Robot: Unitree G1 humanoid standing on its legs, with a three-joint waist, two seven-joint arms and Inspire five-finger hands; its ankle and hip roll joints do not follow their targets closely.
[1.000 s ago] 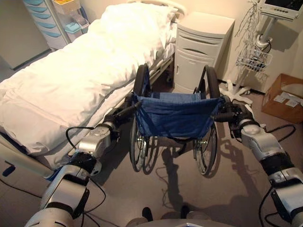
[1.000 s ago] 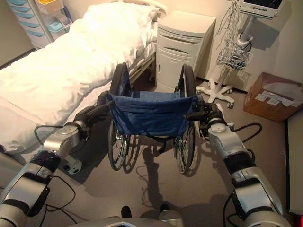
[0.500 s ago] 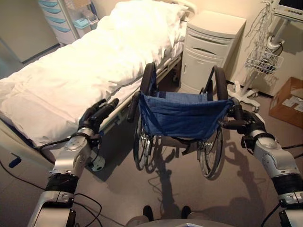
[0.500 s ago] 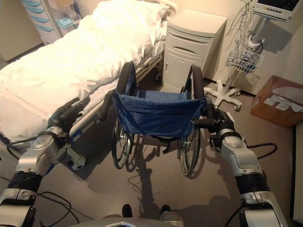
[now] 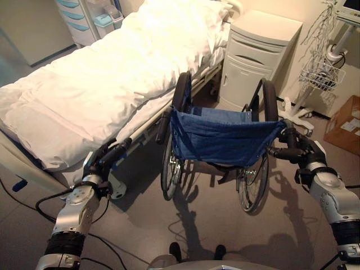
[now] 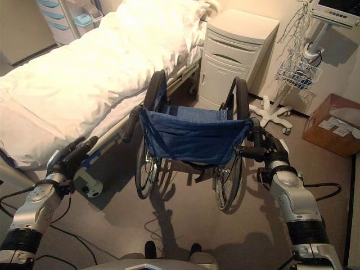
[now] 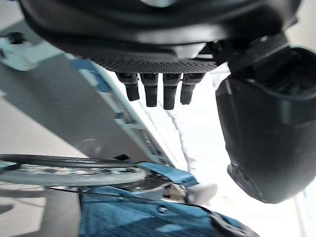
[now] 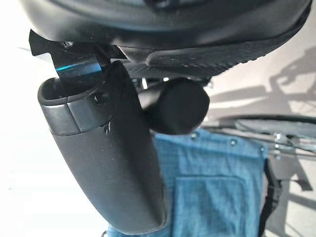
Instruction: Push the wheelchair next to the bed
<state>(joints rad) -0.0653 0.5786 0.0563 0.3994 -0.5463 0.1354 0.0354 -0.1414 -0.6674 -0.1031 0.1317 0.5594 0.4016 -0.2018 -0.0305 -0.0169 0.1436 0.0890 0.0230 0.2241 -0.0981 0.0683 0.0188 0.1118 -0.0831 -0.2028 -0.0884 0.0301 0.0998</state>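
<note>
The wheelchair [image 5: 222, 140], with a blue cloth back and black wheels, stands on the floor right beside the bed [image 5: 95, 84], which has white covers. My right hand [image 5: 301, 152] is open at the wheelchair's right push handle [image 8: 180, 106]. My left hand [image 5: 107, 157] hangs open near the bed's edge, well left of the left push handle [image 5: 163, 124] and apart from it. Its straight fingers [image 7: 158, 89] hold nothing.
A white bedside cabinet [image 5: 256, 53] stands just beyond the wheelchair. A monitor stand with a wire basket [image 5: 320, 73] and a cardboard box [image 5: 346, 121] are at the right. A drawer cart [image 5: 84, 17] stands behind the bed at the upper left.
My left hand let go of the left push handle and dropped back and to the left. The right hand stays at its handle. The camera has shifted.
</note>
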